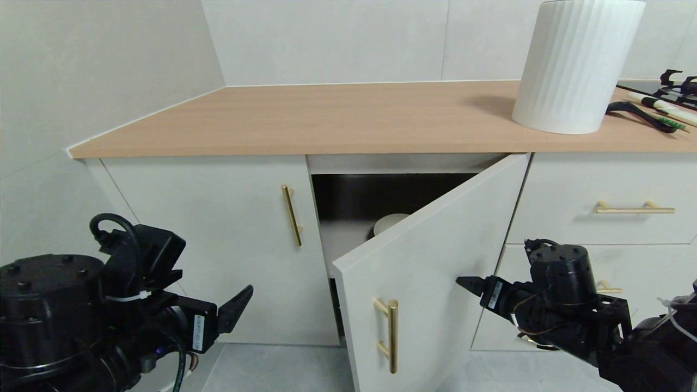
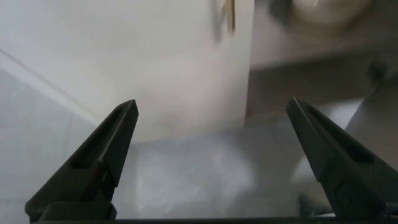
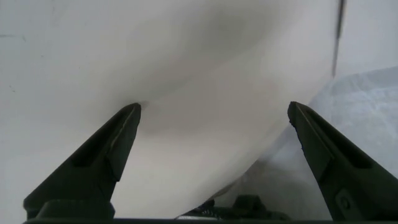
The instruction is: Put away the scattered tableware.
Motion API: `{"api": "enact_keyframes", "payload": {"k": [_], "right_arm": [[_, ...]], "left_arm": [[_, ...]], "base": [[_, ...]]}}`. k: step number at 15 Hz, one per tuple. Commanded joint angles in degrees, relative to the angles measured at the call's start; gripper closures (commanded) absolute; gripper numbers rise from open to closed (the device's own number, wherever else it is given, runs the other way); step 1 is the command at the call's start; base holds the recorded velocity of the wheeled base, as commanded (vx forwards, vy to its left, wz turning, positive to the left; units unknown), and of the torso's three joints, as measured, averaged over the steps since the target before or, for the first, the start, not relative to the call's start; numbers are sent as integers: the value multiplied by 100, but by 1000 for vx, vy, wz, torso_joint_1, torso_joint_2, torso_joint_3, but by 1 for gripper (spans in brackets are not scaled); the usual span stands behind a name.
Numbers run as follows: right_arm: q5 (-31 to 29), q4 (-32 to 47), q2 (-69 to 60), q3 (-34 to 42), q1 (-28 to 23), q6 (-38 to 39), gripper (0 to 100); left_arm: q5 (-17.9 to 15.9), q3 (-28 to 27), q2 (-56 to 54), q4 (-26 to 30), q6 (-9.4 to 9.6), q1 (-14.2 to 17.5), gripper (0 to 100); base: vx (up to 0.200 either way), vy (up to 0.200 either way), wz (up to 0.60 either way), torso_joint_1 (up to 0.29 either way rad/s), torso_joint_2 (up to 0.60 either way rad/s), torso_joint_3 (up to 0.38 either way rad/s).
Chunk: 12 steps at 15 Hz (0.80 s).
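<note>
Peeking out past the half-open door (image 1: 430,261), one pale dish (image 1: 387,222) sits on the shelf, mostly hidden, so bowl or plate is hard to call. It lies ahead of the left gripper (image 2: 212,106), fingers spread, empty. The right gripper (image 3: 214,109), also spread, faces the door.

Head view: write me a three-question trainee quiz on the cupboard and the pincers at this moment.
1. True or false: the right-hand door is shut.
2. What sits inside, past that door? A) a pale bowl B) a glass bottle C) a frying pan
3. Fill in: the left pincer and the right pincer are both ____, holding nothing.
Key: 1 false; 2 A; 3 open.
</note>
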Motion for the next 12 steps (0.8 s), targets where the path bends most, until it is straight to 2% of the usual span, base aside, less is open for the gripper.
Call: {"api": "enact_keyframes", "payload": {"k": [1, 3, 7, 12], "right_arm": [[157, 50, -111, -90, 13, -26, 0], [175, 59, -58, -11, 13, -53, 0], [333, 59, -76, 138, 13, -246, 0], [315, 32, -14, 50, 13, -229, 0]], "left_arm": [[14, 38, -100, 244, 74, -6, 0], [23, 55, -127, 481, 109, -6, 0], [23, -120, -390, 1378, 118, -6, 0], [23, -138, -364, 1342, 118, -6, 0]], "base": [[0, 0, 0, 0, 0, 0], [0, 0, 0, 0, 0, 0], [0, 0, 0, 0, 0, 0], [0, 0, 0, 0, 0, 0]]}}
